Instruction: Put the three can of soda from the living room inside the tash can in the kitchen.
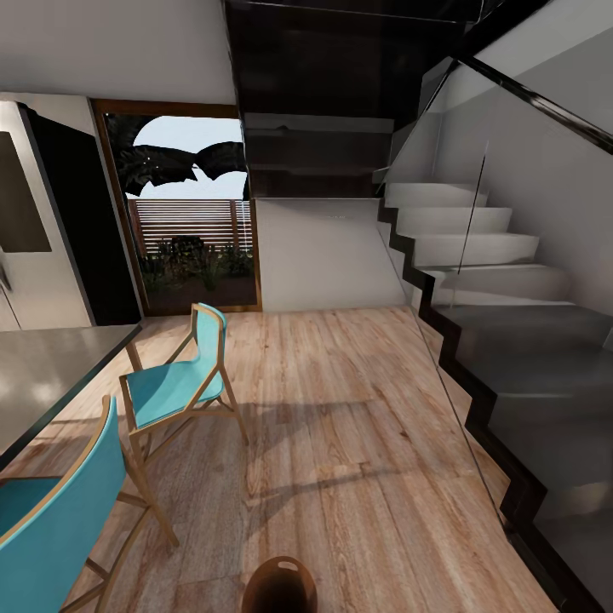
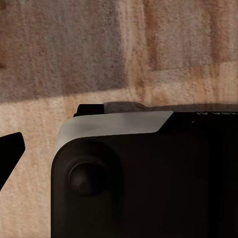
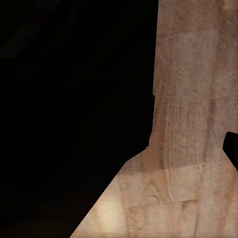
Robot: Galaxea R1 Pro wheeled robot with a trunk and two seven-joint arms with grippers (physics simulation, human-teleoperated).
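Chairs, turquoise seat on wood frame: two, the far chair [image 1: 179, 379] and the near chair [image 1: 51, 511]. Counter [image 1: 42, 375], grey top: one. Fridge [image 1: 34, 221], stainless: one. Glass door [image 1: 191, 213], wood-framed: one. Staircase [image 1: 502, 281], pale steps: one. Tash can [image 1: 279, 586], brown, round: one, partly in frame.

- Light brown, grained wood floor [image 1: 340, 409], streaked with grey shadow.
- Two turquoise chairs [image 1: 174, 387] on pale wooden frames.
- Brown trash can [image 1: 279, 586], coppery rim.
- White stairs [image 1: 477, 247], black edging.
- Grey countertop [image 1: 42, 375].
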